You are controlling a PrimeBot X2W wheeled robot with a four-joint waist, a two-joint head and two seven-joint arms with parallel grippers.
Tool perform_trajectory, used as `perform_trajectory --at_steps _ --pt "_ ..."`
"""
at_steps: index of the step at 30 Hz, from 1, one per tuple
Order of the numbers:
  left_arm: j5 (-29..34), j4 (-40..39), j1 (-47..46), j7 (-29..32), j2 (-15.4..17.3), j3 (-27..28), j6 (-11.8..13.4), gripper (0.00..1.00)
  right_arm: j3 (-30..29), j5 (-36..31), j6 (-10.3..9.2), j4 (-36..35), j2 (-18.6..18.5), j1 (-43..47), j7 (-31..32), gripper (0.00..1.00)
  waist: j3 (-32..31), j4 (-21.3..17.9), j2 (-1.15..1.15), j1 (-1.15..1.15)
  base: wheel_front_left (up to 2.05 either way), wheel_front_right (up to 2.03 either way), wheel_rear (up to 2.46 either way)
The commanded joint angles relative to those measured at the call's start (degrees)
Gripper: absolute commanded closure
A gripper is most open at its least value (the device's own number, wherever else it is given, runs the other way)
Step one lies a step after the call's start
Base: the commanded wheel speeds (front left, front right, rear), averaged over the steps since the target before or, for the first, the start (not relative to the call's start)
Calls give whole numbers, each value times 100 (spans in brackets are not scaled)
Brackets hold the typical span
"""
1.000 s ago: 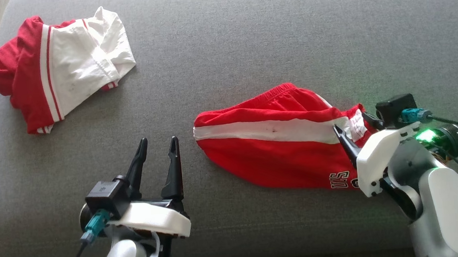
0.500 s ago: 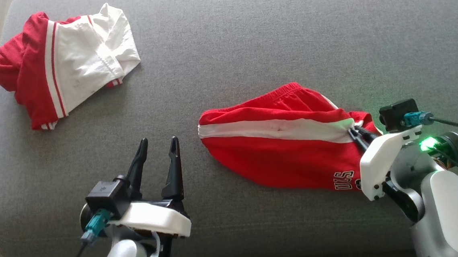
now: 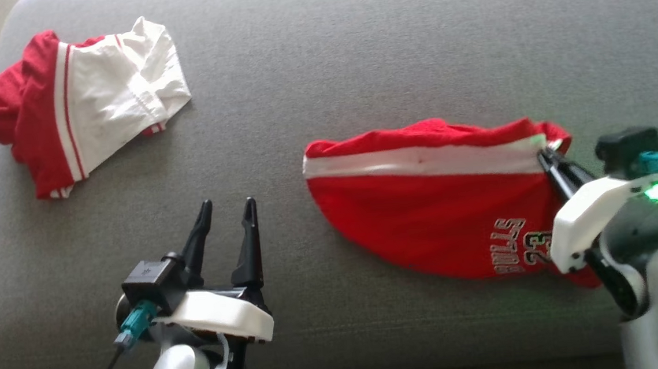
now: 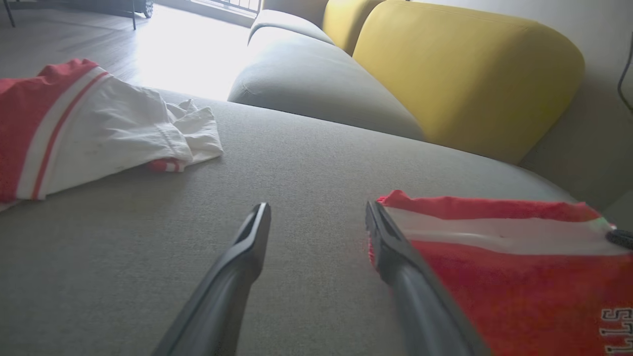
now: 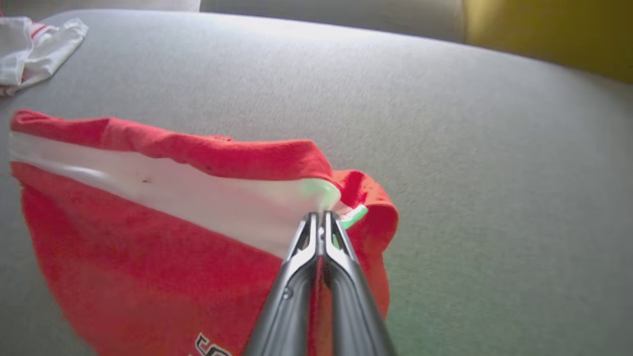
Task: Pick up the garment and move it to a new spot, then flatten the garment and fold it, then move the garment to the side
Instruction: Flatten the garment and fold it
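While the right end effector [image 3: 543, 155] is pinching the white-striped corner of the red garment [image 3: 424, 224], its fingers closed tight on the cloth, the garment is lying on the grey cushion [image 3: 355, 61] toward four o'clock in the head view, with that corner standing a little raised at the pinch. The left end effector [image 3: 227, 203] is hovering at seven o'clock with its fingers spread wide, holding nothing, near the garment's nine o'clock edge. By the look of it, the pick-up is just getting under way. Doing it well is likely meaning raising the pinched corner steadily, so the fabric is peeling off the cushion rather than dragging, and watching that the narrow grip is not slipping off the hem. A second red-and-white garment [image 3: 86, 103] is sitting at ten o'clock, well apart, so the new spot is best chosen clear of it.
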Motion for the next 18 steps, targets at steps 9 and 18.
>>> perform_trajectory --at_steps 9,18 --pt "-606 546 -1145 314 -19 -328 -545 0 235 230 -1 -315 -73 103 97 100 56 -152 0 0 0 0 0" --pt "-963 1960 -2577 1164 -18 -921 -640 0 545 235 -1 -35 -53 -194 -1 100 352 -470 0 0 0 0 0"
